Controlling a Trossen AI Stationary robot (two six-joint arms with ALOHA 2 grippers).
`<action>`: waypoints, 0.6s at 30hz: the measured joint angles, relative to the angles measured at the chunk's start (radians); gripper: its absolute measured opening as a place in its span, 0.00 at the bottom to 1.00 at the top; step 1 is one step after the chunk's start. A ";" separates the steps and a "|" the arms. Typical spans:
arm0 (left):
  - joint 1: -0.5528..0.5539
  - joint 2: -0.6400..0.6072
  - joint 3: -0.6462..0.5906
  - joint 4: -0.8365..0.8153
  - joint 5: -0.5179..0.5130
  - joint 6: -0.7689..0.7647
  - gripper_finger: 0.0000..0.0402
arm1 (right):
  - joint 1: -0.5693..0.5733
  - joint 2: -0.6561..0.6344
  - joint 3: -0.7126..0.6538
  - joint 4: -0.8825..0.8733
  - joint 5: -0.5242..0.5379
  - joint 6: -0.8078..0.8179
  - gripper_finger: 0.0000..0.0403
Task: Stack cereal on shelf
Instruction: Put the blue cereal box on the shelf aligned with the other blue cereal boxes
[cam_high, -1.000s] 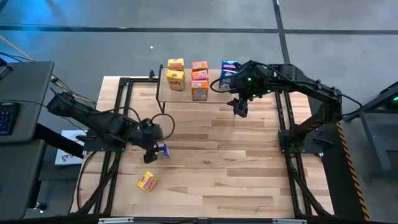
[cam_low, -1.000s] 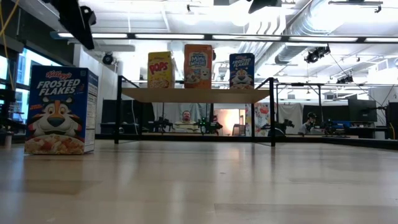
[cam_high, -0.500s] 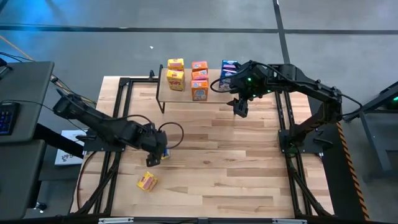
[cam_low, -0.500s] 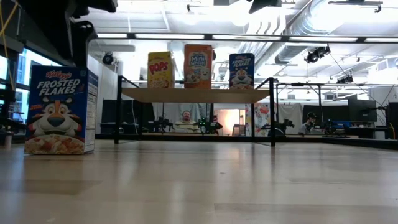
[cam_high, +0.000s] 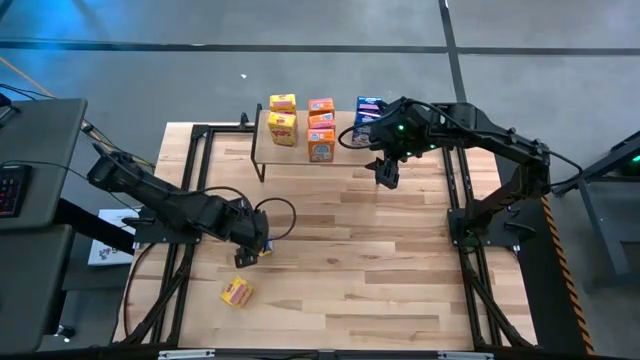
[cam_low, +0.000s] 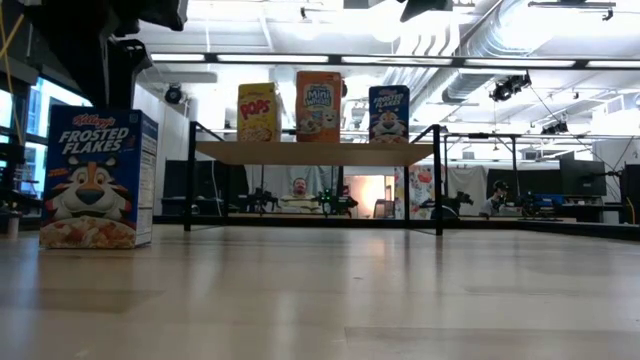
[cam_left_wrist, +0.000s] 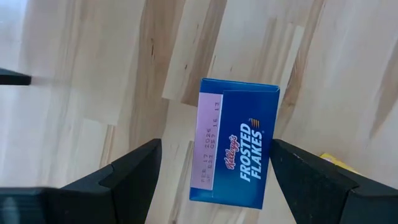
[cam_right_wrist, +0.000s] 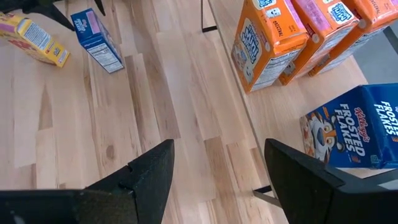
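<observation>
A blue cereal box (cam_left_wrist: 236, 149) stands upright on its base on the wooden table (cam_high: 350, 260), at the near left. My left gripper (cam_high: 252, 246) hangs over it, open and pointing down. One finger is on each side of the box top and neither touches it. A yellow box (cam_high: 237, 291) lies flat nearer the front edge. The shelf (cam_high: 290, 155) at the far edge carries yellow (cam_high: 283, 128), orange (cam_high: 321, 145) and blue (cam_high: 368, 108) boxes standing upright. My right gripper (cam_high: 385, 176) hovers open in front of the shelf's right end, holding nothing.
Black frame rails (cam_high: 190, 200) run along both sides of the table, beside the arm bases. The middle and near right of the tabletop are bare wood. In the low view the shelf's thin black legs (cam_low: 189, 180) stand at the far side. People sit in the room beyond.
My left gripper has come down over the blue box and tipped to point more steeply downward. Its fingers have stayed open, and the box has not moved.
</observation>
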 joint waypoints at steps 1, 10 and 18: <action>0.000 0.005 0.000 0.002 0.001 0.000 0.73 | 0.000 0.000 0.000 0.000 0.000 0.000 0.60; -0.002 0.048 0.004 0.026 0.041 0.002 0.73 | 0.000 0.000 0.000 -0.001 0.000 0.001 0.60; 0.003 0.025 -0.001 0.034 0.033 0.051 0.73 | 0.000 0.000 0.000 -0.002 0.000 0.000 0.60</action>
